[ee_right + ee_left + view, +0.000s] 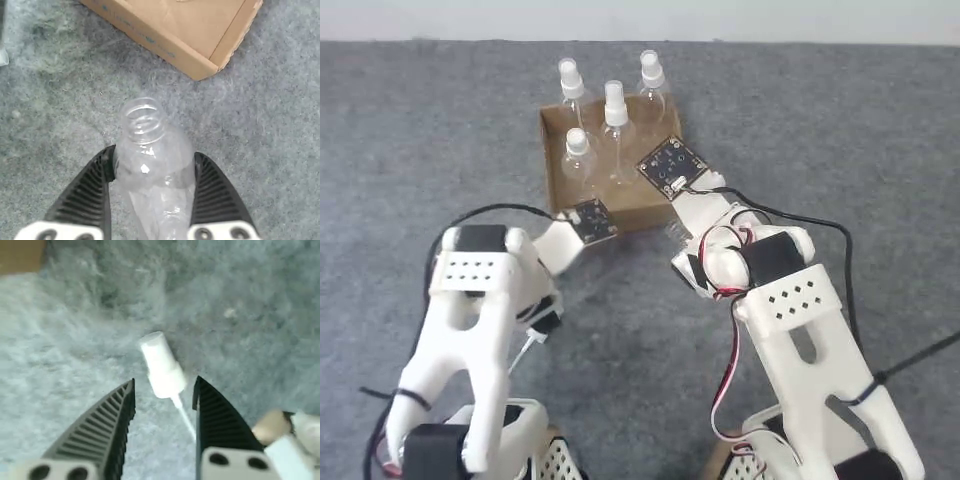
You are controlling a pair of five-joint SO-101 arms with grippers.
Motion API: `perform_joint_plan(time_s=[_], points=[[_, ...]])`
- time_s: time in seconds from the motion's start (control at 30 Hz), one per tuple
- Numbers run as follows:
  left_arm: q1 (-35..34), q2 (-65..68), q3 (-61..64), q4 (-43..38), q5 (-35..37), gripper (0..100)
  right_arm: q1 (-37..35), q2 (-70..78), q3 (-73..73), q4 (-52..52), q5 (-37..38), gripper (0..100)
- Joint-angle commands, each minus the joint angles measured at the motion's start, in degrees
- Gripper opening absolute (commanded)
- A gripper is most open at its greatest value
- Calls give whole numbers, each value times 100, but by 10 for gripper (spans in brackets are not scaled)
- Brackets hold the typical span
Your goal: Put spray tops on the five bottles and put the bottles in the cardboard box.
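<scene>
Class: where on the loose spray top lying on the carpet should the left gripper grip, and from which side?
I'd grip the spray top across its thick white body, not its thin tube. Come down from above: it lies flat between the open fingers of the left gripper.

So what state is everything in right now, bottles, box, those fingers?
Four bottles: upright in the box, tops on.
Fifth bottle: topless, gripped.
Spray top: loose, lying on the carpet.
Cardboard box: open, holding four bottles.
Left fingers: open.
Right fingers: shut on fifth bottle.
</scene>
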Motion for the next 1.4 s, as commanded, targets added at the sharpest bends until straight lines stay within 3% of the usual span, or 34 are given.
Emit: perform_joint_plan(time_s=[0.0, 0.6, 0.73, 1.13, 1.37], points=[[62, -79, 330, -782, 905, 170, 75, -277, -70, -48, 62, 7], [62, -79, 1675, -2215, 1644, 168, 75, -295, -62, -22, 62, 7], [62, -79, 1833, -2426, 1644, 119, 75, -295, -62, -22, 62, 7], [62, -132, 1868, -2444, 1662, 54, 22, -338, -70, -4, 9, 7], [35, -141, 1859, -2585, 2136, 13, 13, -347, -97, 4, -343, 7]])
